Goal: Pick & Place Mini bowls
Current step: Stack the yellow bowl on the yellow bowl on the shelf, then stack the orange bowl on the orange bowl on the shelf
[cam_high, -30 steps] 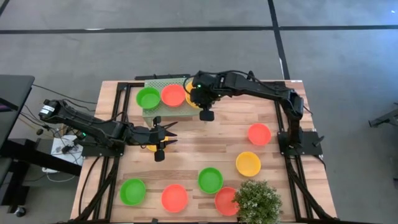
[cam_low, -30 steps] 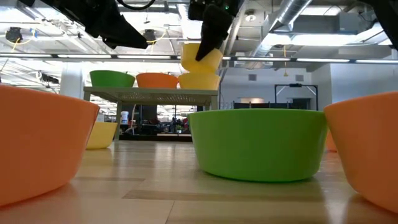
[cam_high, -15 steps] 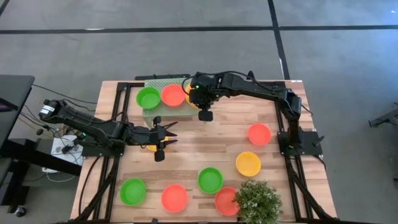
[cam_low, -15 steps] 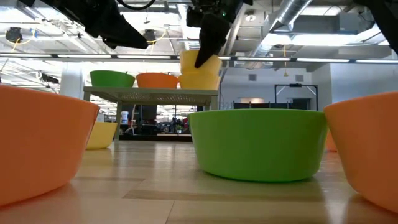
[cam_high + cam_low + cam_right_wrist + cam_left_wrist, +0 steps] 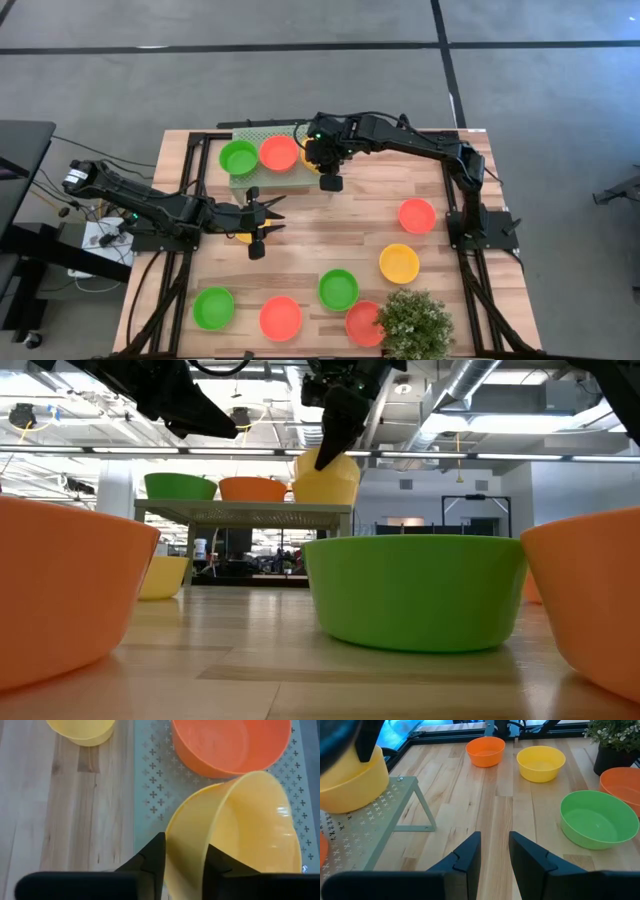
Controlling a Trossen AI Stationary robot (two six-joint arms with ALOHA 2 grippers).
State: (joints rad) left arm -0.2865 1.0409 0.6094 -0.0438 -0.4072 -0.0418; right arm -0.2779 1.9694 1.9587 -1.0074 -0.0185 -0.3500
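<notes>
I find no text, label, brand, number or sign that I can read anywhere around me.
</notes>
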